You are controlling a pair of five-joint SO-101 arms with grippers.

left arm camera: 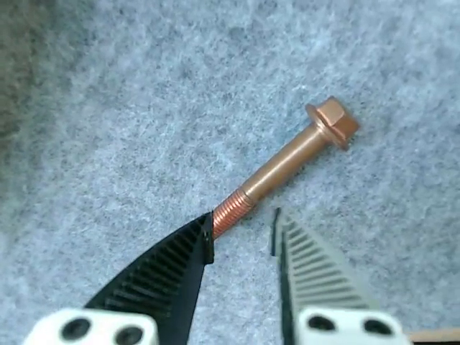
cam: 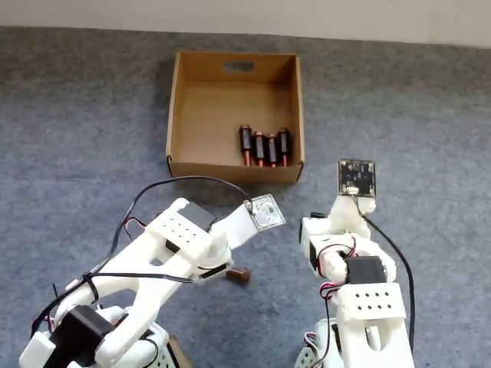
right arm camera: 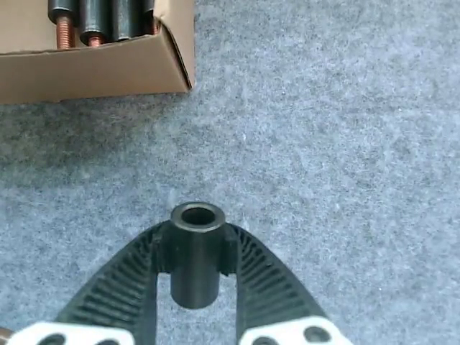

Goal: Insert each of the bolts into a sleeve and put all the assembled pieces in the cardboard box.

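A copper bolt (left arm camera: 287,162) lies on the grey carpet, its hex head pointing away from my left gripper (left arm camera: 244,228). That gripper is open, and its black finger (left arm camera: 180,266) touches the bolt's threaded end. The bolt's head (cam: 242,274) peeks out from under the left arm in the high view. My right gripper (right arm camera: 195,237) is shut on a black sleeve (right arm camera: 195,251), held upright with its bore facing up, a little above the carpet. The cardboard box (cam: 178,115) stands at the back and holds several assembled pieces (cam: 265,146) in a row by its near wall.
The box's near corner (right arm camera: 176,50) is close ahead of the right gripper, with assembled pieces (right arm camera: 108,18) just inside. Both arm bases stand at the table's near edge. Open carpet lies between the arms and to the box's right.
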